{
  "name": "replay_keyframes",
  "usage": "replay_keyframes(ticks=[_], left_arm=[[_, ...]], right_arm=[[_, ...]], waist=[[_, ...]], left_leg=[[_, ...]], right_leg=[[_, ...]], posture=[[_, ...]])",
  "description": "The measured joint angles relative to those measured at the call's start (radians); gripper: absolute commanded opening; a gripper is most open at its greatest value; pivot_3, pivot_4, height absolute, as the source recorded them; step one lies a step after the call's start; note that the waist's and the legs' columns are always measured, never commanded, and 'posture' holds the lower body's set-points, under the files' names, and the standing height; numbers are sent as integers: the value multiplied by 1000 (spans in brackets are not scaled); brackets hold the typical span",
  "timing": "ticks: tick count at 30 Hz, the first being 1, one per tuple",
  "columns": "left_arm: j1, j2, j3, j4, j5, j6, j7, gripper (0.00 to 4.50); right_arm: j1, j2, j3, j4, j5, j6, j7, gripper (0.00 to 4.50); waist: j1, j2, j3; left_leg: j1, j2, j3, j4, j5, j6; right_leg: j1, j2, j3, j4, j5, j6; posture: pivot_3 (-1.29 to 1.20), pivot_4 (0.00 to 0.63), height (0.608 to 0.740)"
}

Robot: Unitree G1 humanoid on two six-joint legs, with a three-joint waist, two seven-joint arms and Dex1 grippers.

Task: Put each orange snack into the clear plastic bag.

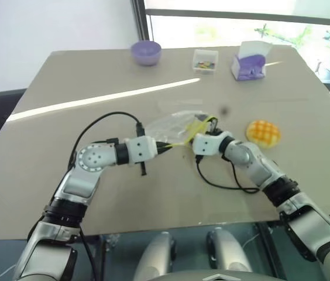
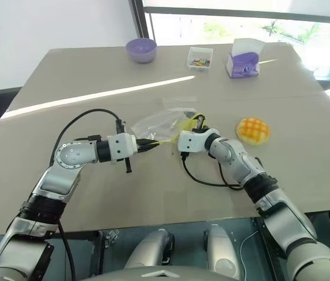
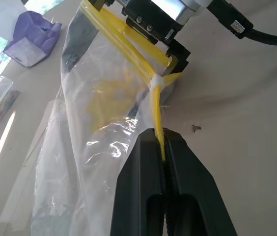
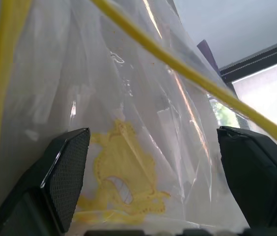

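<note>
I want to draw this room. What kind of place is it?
Probably an office or lab room by a window: a big plain table holding a purple bowl, a purple-and-white carton and an orange snack.

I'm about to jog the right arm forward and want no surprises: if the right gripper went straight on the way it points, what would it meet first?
The clear plastic bag. The right gripper stands open with the film right ahead between its fingers, probably already inside the mouth; depth is unclear.
</note>
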Motion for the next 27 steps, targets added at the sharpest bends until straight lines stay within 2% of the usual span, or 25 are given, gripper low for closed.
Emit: replay_keyframes(ticks=[4, 7, 8, 9, 14, 17, 18, 19, 25, 27], left_arm=[[-5, -13, 0, 11, 1, 4, 27, 0], [-23, -22, 0, 21, 1, 11, 43, 0], [-31, -22, 1, 23, 1, 15, 49, 0], [-33, -23, 1, 24, 1, 16, 49, 0], [-52, -29, 1, 32, 1, 18, 58, 0], [-52, -34, 0, 40, 0, 20, 59, 0], [-53, -41, -2, 41, 0, 22, 59, 0], [-54, -47, -5, 41, -1, 24, 59, 0], [-72, -73, -14, 45, -1, 50, 72, 0], [-84, -86, -13, 56, -1, 64, 89, 0]], right_arm=[[-5, -2, -1, 12, -24, -14, -36, 4448], [-6, -13, -4, 21, -18, -20, -15, 3704], [-6, -24, -5, 27, -16, -20, -4, 3011], [-6, -25, -6, 29, -16, -21, -2, 2891], [1, -27, -18, 33, -15, -15, 0, 2891], [31, -29, -55, -4, 16, -4, 22, 3734], [41, -30, -65, -27, 30, -1, 37, 4263], [46, -30, -67, -41, 40, 3, 46, 4467], [148, -56, -138, -190, 177, 69, 174, 4467], [224, -71, -226, -318, 322, 148, 260, 4467]], waist=[[1, 0, 0], [2, 0, 0], [2, 0, 0], [2, 0, 0], [-1, 0, 0], [2, 0, 0], [2, 0, 0], [1, 0, 0], [2, 0, 0], [6, 0, 0]], left_leg=[[0, 0, 0, 0, 0, 0], [0, 0, 0, 0, 0, 0], [0, -1, 0, 0, 0, 0], [0, 0, 0, 0, 0, 0], [0, 0, 0, 0, 0, 0], [-1, 0, 0, 0, 0, 0], [-1, 0, 0, 0, 0, 0], [-1, 0, 0, 0, 0, 1], [-1, 0, 0, 0, -1, 2], [-2, 0, -1, 0, -1, 2]], right_leg=[[0, 0, 0, 0, 0, 0], [0, 0, 0, 0, 0, 0], [0, 0, 0, 0, 0, 0], [0, 0, 0, 0, 0, 0], [0, 0, 0, 0, 0, 0], [0, 0, 0, 0, 0, 0], [0, 0, 0, -1, 0, 0], [0, 0, 0, -1, 0, 0], [0, 0, 0, -1, 0, 0], [0, 0, -1, -1, 0, 0]], posture=[[0, 150, 740], [0, 150, 740], [0, 150, 740], [0, 150, 740], [0, 150, 740], [0, 150, 740], [0, 150, 740], [0, 150, 740], [0, 150, 740], [0, 150, 740]])
